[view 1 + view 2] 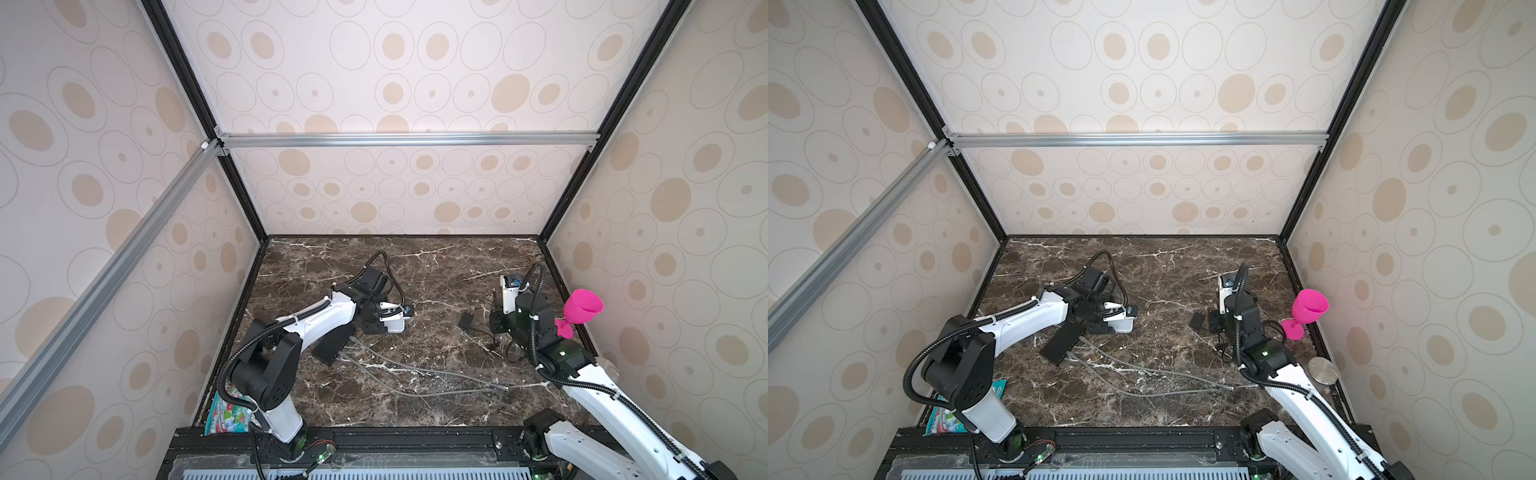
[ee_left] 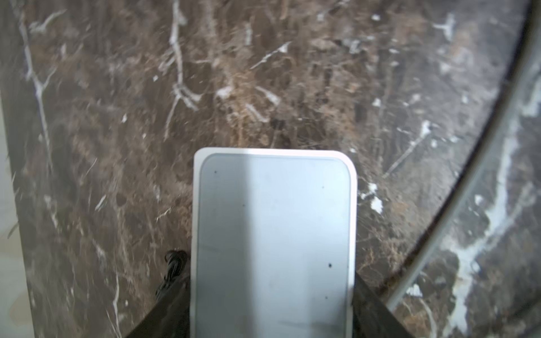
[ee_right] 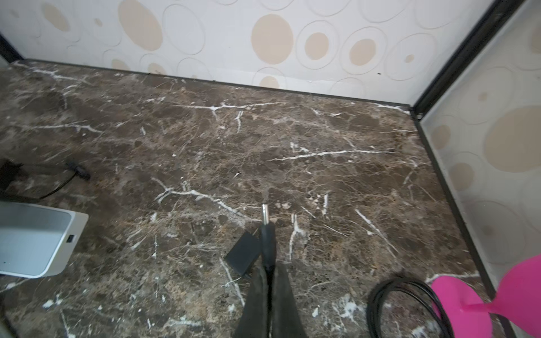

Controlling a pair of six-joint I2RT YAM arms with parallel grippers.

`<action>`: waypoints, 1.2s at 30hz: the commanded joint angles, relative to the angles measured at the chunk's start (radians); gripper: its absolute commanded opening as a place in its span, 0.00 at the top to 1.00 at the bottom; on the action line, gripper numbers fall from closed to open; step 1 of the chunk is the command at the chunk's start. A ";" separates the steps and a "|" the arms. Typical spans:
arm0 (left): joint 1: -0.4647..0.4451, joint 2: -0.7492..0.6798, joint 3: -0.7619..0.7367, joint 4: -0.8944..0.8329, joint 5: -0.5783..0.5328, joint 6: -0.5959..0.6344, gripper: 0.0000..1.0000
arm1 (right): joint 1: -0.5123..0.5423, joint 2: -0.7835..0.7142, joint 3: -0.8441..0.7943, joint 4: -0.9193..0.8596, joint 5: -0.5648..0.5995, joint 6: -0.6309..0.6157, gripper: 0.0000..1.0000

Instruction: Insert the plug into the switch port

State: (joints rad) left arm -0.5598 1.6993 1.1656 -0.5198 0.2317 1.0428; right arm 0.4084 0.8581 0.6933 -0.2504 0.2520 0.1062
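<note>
Your left arm [image 1: 328, 316] and right arm [image 1: 602, 415] are built alike, with glossy white shells between blocky black joint housings [image 1: 270, 374]. A ribbed black cable conduit [image 1: 590, 386] runs along each arm, tied on with small white clips. A small green light [image 1: 562, 353] glows on the right arm's black section. Your right gripper [image 3: 268, 264] ends in dark, tapering jaws.

The left arm [image 1: 316, 320] reaches forward, its wrist low over the tabletop [image 1: 436, 270]. The left tool [image 2: 272, 292] stands wide, its dark fingers [image 2: 164, 307] pressed against both sides of the white switch [image 2: 272, 219]. The right arm [image 1: 590, 386] stretches forward too. The right tool [image 3: 268, 275] is pinched tight on the plug [image 3: 267, 234] — its metal tip juts ahead of the fingertips — well apart from the left tool.
</note>
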 commanded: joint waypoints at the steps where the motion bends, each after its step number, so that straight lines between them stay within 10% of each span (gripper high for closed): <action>1: 0.027 0.085 0.077 -0.192 0.152 0.441 0.39 | -0.005 0.033 -0.009 0.001 -0.148 -0.022 1.00; 13: 0.035 0.274 0.227 -0.228 0.177 0.561 0.36 | 0.077 0.258 0.020 -0.065 -0.304 -0.128 1.00; 17: 0.035 0.271 0.206 -0.170 0.156 0.578 0.02 | 0.101 0.328 0.043 -0.077 -0.312 -0.159 1.00; 24: 0.038 0.117 0.112 -0.022 0.233 0.495 0.02 | 0.117 0.431 0.089 -0.089 -0.405 -0.232 1.00; 28: 0.037 -0.077 -0.020 0.258 0.323 0.190 0.02 | 0.149 0.508 0.138 -0.128 -0.391 -0.264 1.00; 30: 0.038 -0.155 -0.110 0.534 0.289 -0.206 0.02 | 0.162 0.535 0.152 -0.137 -0.376 -0.266 1.00; 33: 0.038 -0.217 -0.155 0.779 -0.099 -0.844 0.02 | 0.186 0.552 0.146 -0.127 -0.369 -0.278 1.00; 36: 0.052 -0.231 -0.135 0.705 -0.198 -1.070 0.02 | 0.224 0.571 0.148 -0.134 -0.359 -0.295 1.00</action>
State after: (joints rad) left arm -0.5251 1.4685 1.0271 0.0765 0.2207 0.4732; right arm 0.6018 1.4132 0.8227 -0.3561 -0.1154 -0.1509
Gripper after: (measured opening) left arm 0.981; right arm 0.041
